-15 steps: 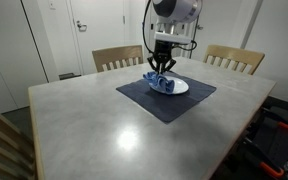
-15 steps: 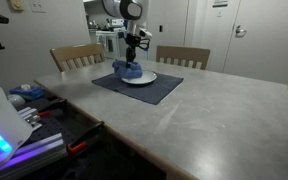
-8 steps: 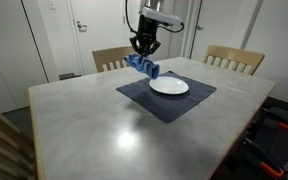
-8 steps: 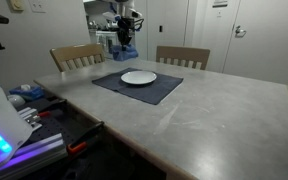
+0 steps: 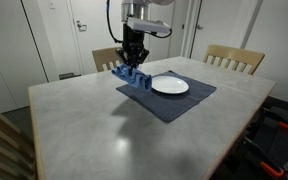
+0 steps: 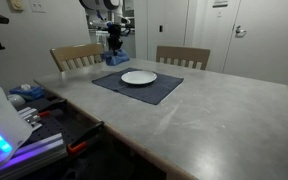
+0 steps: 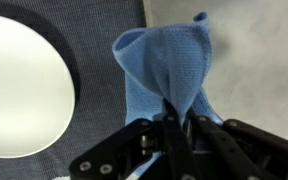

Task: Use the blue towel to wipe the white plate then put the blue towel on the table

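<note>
Well, the gripper [image 5: 134, 64] was clenched on the blue towel [image 5: 130, 76], which hung beside the white plate [image 5: 169, 86], over the edge of the dark placemat [image 5: 166, 103]. Let go there, I reckoned, it could land half on the placemat rather than on the bare table [image 5: 94, 130].

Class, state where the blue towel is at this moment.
In an exterior view the blue towel hangs from the shut gripper, beside the white plate, over the dark placemat's edge on the table.
</note>
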{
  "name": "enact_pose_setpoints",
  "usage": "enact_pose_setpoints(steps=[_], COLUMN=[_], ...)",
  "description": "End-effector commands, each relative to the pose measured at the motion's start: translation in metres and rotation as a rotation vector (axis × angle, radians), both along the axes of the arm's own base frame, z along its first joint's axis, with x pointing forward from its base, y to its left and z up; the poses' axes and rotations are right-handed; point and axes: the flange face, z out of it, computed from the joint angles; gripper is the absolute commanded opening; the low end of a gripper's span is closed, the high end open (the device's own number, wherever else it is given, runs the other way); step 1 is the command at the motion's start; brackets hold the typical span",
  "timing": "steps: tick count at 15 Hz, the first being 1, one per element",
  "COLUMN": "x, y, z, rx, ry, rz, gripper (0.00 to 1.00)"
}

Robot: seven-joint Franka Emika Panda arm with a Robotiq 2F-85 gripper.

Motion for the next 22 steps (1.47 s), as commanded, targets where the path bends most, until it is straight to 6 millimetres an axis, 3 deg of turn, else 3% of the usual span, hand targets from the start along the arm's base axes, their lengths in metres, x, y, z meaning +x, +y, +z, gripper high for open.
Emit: enact_pose_setpoints(steps=[1, 7, 13, 18, 19, 20, 22], x=[0.015, 0.015, 0.021, 0.014, 0.014, 0.014, 0.018], y=[-0.013, 0.001, 0.001, 0.02, 0.021, 0.021, 0.014], z=[-0.021, -0.054, -0.077, -0.097, -0.097, -0.097, -0.088], rx=[-0.022, -0.01, -0.094, -0.096, -0.096, -0.094, -0.098], ry=[-0.012, 0.015, 0.005, 0.036, 0.036, 0.037, 0.023], rz=[-0.044, -0.004, -0.056, -0.014, -0.012, -0.012, -0.028], gripper=[0.03, 0.03, 0.03, 0.03, 0.35, 0.36, 0.48])
